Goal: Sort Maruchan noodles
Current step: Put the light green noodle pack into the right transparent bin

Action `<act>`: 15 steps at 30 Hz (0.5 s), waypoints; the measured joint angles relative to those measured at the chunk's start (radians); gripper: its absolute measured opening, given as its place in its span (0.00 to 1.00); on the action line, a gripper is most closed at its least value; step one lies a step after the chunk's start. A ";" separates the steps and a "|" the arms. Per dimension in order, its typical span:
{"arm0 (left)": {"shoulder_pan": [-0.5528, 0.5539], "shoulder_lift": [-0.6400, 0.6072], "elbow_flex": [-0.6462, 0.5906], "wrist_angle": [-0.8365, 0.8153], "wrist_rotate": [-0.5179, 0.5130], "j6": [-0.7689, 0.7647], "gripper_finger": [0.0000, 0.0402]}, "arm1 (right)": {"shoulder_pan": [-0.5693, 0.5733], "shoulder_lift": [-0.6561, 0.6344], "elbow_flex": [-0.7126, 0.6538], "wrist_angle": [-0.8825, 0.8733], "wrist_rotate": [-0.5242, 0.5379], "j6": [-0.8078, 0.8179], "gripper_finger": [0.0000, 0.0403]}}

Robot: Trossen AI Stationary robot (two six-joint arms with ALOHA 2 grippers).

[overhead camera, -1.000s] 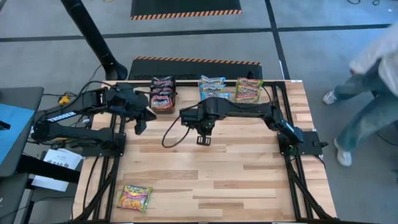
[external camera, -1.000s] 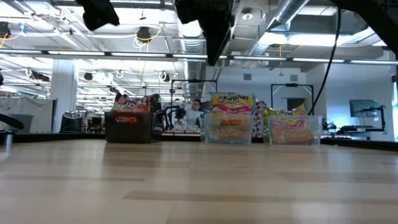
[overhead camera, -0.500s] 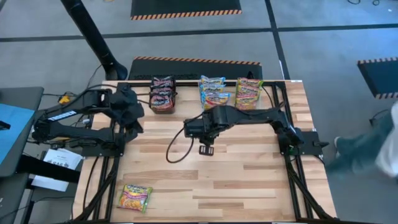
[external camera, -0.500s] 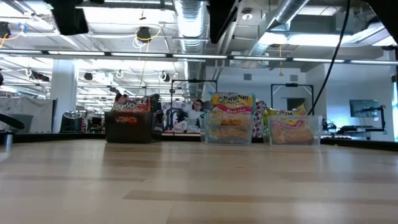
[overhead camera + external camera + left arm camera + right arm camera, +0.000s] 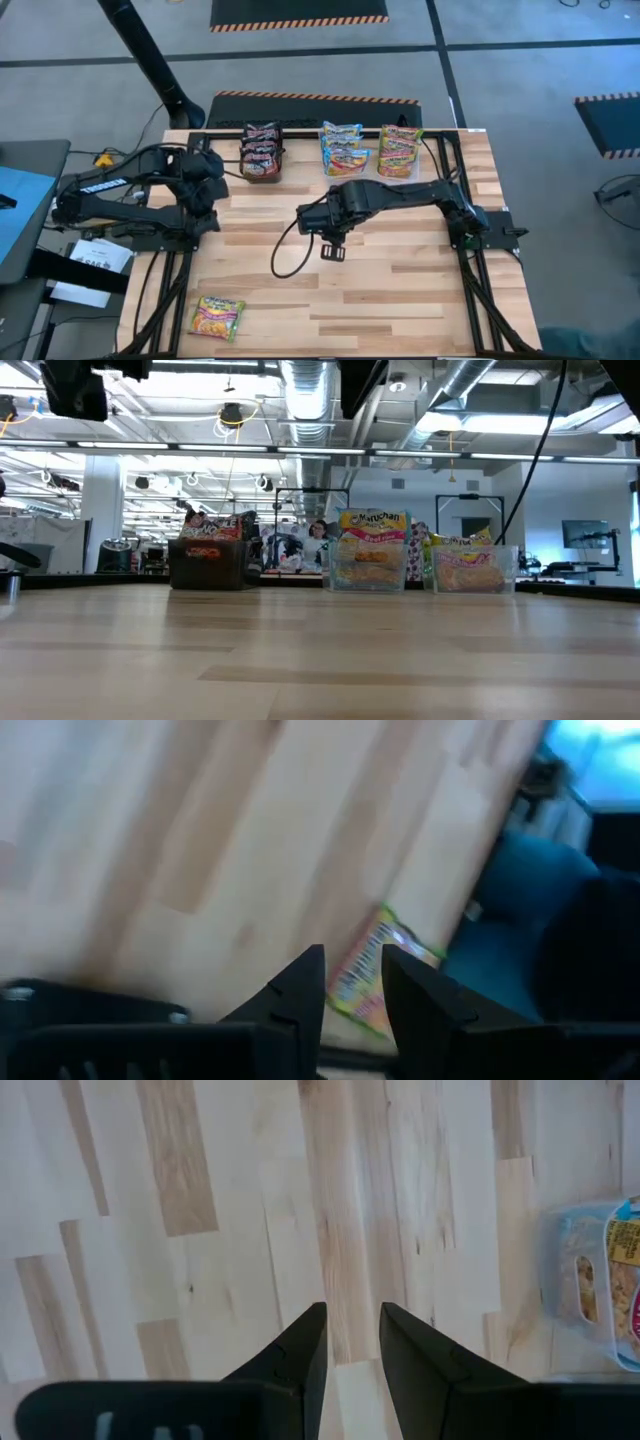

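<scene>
Near the table's front left corner, one green-edged noodle packet [image 5: 217, 318] lying alone, left gripper [image 5: 352, 982] empty with fingers apart, right gripper [image 5: 352, 1342] over mid-table, fingers apart, nothing held.

From the table-level camera I can read "Maruchan" across the top of the blue-edged noodle packet [image 5: 372, 520] standing in the middle clear tub [image 5: 368, 570]. I can read nothing else.
</scene>
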 joint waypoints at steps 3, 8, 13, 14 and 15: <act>-0.032 0.001 0.000 -0.003 0.094 -0.008 0.24 | 0.006 0.000 0.000 0.000 0.000 0.007 0.29; -0.094 0.001 0.000 -0.004 0.161 -0.090 0.31 | 0.020 0.000 0.000 0.000 0.020 0.024 0.29; -0.195 0.001 0.000 -0.005 0.126 -0.204 0.39 | 0.032 0.001 0.000 -0.001 0.023 0.051 0.29; -0.218 0.001 0.000 -0.004 0.108 -0.220 0.40 | 0.035 0.001 0.000 0.000 0.022 0.061 0.29; -0.245 0.001 0.000 -0.003 0.083 -0.243 0.40 | 0.039 0.001 0.000 0.000 0.023 0.069 0.29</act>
